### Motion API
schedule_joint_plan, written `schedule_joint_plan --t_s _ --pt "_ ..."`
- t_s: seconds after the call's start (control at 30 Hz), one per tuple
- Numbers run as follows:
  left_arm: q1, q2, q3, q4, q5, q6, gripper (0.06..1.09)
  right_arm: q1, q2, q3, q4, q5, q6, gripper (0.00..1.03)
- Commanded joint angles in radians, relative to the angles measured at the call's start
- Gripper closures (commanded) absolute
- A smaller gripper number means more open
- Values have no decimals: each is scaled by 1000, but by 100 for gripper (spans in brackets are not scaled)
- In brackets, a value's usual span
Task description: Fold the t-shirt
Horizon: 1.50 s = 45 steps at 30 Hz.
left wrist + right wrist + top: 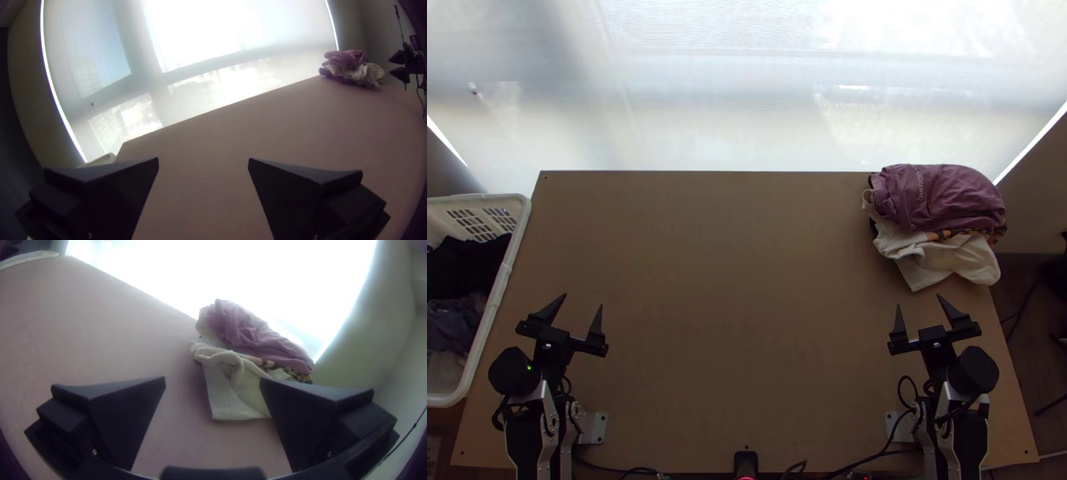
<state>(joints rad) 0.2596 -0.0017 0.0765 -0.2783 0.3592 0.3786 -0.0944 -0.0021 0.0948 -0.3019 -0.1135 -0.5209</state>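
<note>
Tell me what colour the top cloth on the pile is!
The top cloth is dusty purple, a bit pinkish. It shows best in the top view.

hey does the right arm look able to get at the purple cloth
Likely yes: the right gripper is open and empty, and the purple cloth lies uncovered atop the pile.
</note>
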Motion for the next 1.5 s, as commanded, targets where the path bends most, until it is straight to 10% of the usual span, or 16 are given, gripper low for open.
schedule_joint_plan --t_s 0.0,0.33,0.6,0.97,1.1,1.47 --pt "-89 0 0 -7 38 2 10 -30 -1 0 -5 -14 4 4" --pt "-169 0 3 28 47 -46 10 -82 36 5 33 6 -57 4" --pt "47 62 114 70 29 -164 10 180 271 163 162 425 -128 4" --pt "748 493 474 33 -60 -132 10 288 705 778 -83 575 142 5" --pt "810 706 554 47 -186 -47 10 321 758 893 -197 592 234 5" --pt "912 1428 1034 -140 -186 2 10 355 830 1112 -382 592 275 5"
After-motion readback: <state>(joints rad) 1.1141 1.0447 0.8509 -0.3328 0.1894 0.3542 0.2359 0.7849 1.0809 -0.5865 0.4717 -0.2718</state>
